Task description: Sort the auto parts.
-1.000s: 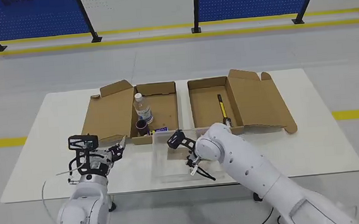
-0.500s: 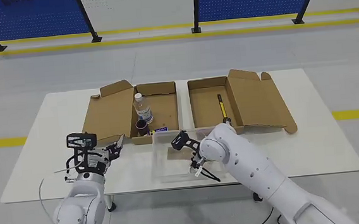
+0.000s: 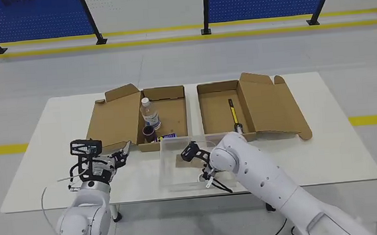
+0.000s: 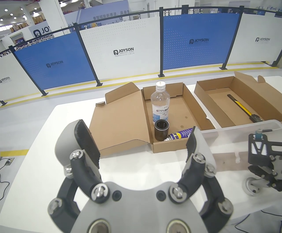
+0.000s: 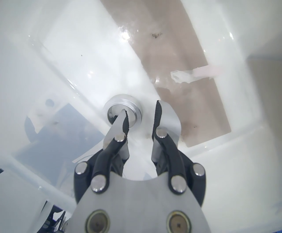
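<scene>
A silver metal ring [image 5: 134,109] lies on the floor of a clear plastic bin [image 3: 168,169] at the table's front middle. My right gripper [image 5: 141,119] reaches down into the bin. It is open, with one fingertip [image 5: 122,120] inside the ring's hole and the other just outside the ring. My right arm [image 3: 222,158] bends over the bin's right side. Over the table's front left, my left gripper [image 4: 137,130] hangs wide open with nothing in it; the top view shows the left gripper [image 3: 126,151] left of the bin.
Behind the bin, the left cardboard box [image 3: 173,92] holds a clear bottle [image 4: 160,103], a black cylinder [image 4: 161,130] and a small spray can [image 4: 178,135]. The right cardboard box [image 3: 209,112] holds a yellow-handled tool [image 3: 233,114]. Bare table stretches to the left and right.
My right wrist has shifted a little to the right and toward the table's front edge, over the bin. The left arm has hardly moved.
</scene>
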